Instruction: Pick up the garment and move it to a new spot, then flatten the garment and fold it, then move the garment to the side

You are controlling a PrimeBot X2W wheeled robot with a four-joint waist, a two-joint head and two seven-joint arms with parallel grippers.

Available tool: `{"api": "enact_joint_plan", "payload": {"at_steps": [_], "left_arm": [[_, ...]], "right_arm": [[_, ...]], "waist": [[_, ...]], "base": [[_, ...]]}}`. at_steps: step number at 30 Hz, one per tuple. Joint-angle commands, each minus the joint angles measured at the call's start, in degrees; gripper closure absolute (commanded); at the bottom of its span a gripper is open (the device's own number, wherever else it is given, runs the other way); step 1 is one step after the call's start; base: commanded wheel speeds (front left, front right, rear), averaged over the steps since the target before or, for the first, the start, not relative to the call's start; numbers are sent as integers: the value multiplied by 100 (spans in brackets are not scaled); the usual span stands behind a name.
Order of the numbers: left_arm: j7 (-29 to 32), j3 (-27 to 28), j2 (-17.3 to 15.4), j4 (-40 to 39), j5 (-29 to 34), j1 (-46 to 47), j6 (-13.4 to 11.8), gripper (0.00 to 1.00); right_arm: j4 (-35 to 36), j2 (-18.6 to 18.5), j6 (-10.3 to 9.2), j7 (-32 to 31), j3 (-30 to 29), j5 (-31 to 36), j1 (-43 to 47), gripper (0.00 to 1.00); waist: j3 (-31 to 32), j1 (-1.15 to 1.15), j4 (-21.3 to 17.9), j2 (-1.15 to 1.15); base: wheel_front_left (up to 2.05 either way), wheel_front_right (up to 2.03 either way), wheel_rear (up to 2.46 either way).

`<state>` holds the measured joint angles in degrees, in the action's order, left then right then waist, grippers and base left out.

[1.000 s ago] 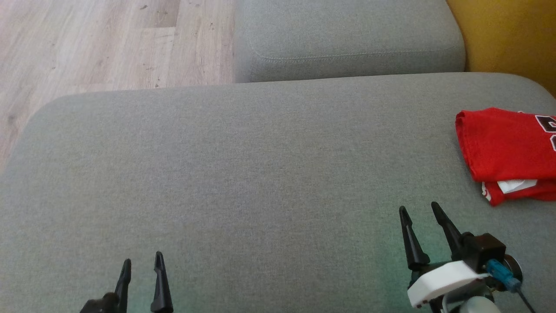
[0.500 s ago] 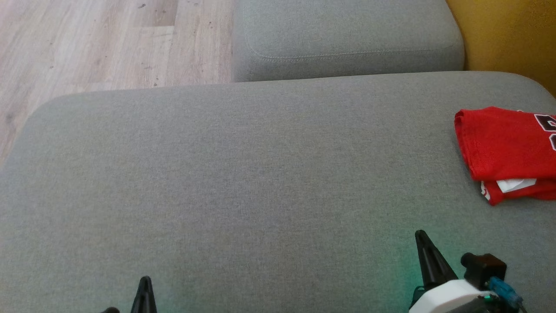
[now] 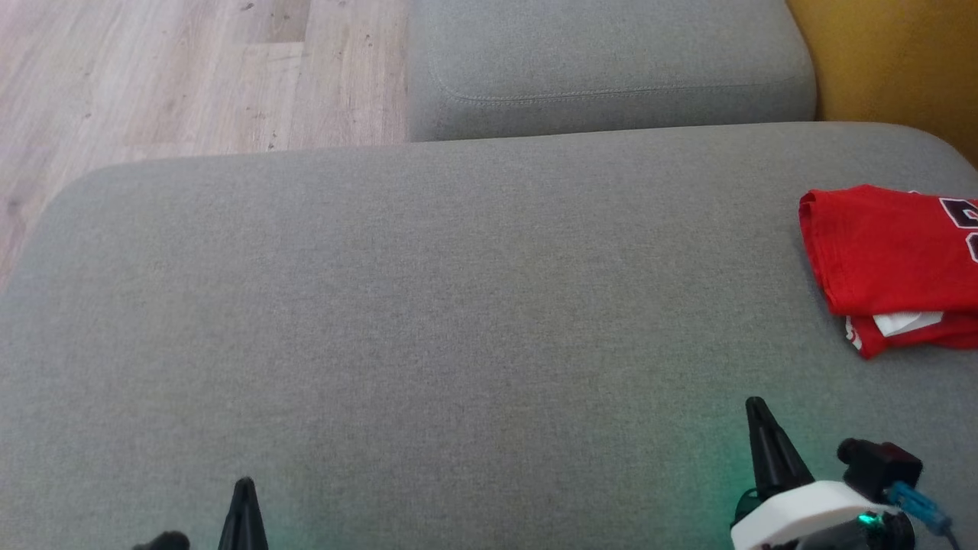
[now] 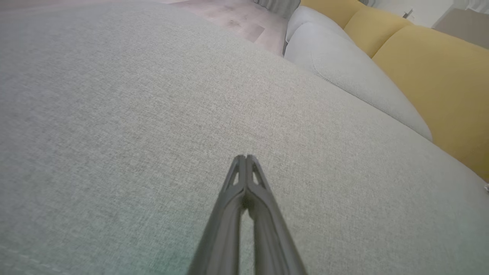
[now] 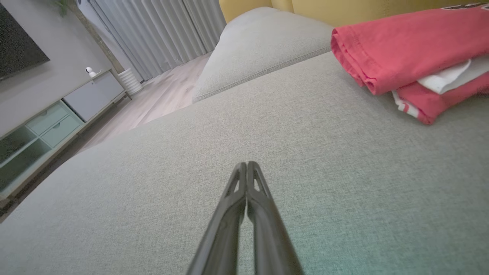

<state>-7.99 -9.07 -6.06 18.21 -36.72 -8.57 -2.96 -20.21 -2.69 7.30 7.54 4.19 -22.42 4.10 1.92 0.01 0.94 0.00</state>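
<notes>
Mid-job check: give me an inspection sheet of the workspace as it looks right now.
Surface: grey sofa cushion, smooth.
Job's things: red garment, folded, at the cushion's right edge.
Clutter: nothing seen.
Grippers: left gripper shut, right gripper shut, both apart from the garment.
Cables: blue connector with a thin cable at the right wrist.
Surroundings: wood floor, second grey cushion, yellow backrest, curtains, low cabinet.

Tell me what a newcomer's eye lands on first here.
The folded red garment grabs the eye first, lying on the right side of the broad grey cushion. Next come the left gripper and right gripper at the bottom of the head view, both shut and holding nothing. A yellow backrest glows at the upper right.
</notes>
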Motion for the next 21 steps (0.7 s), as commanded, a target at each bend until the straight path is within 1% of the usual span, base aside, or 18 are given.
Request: {"api": "enact_joint_plan", "payload": {"at_steps": [1,21], "left_arm": [[27,134,-3,-190,-109,251,34,100],[309,417,60,-235,-1186,493,235,100]], "right_arm": [[221,-73,5,-27,-27,-156,-304,100],[304,-110,7,-247,-168,-1563,-442,100]], "waist": [[-2,0,-1,0],[-43,-1,-19,0]], "base": [[0,0,0],[0,0,0]]}}
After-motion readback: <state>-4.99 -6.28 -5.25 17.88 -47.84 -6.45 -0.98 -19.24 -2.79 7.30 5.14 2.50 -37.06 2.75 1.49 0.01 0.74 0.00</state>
